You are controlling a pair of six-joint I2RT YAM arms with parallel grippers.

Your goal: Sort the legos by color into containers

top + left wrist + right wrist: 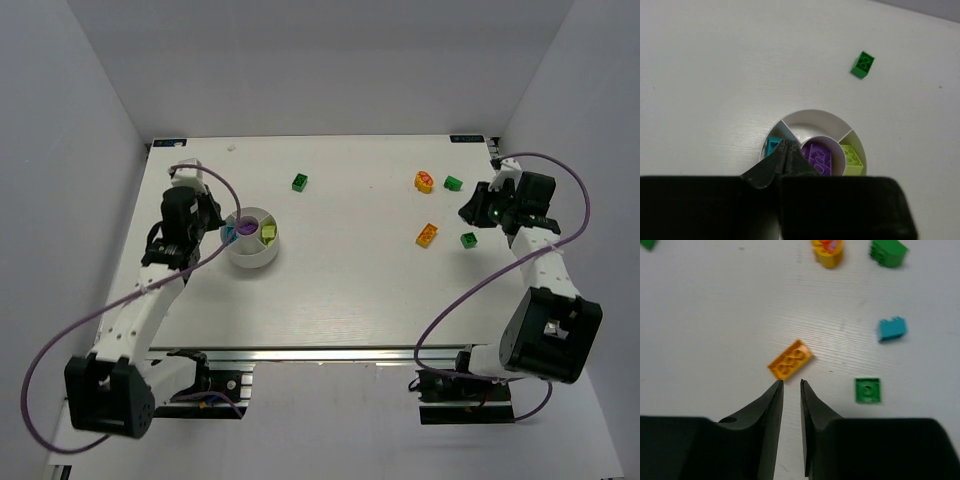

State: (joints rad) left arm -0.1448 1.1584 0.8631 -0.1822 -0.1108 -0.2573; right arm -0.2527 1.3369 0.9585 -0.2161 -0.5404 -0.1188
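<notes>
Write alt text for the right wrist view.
The right gripper, jaws slightly apart and empty, points at an orange brick ahead on the white table. A cyan brick and a flat green brick lie right of it.

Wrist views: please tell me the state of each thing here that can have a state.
Left gripper: shut, empty.
Right gripper: slightly open, empty.
White bowl: upright, far wedge empty.
Purple brick: in the centre cup.
Lime brick: in the right wedge.
Cyan brick: in the left wedge.
Orange brick: loose on the table, hollow underside up.
</notes>
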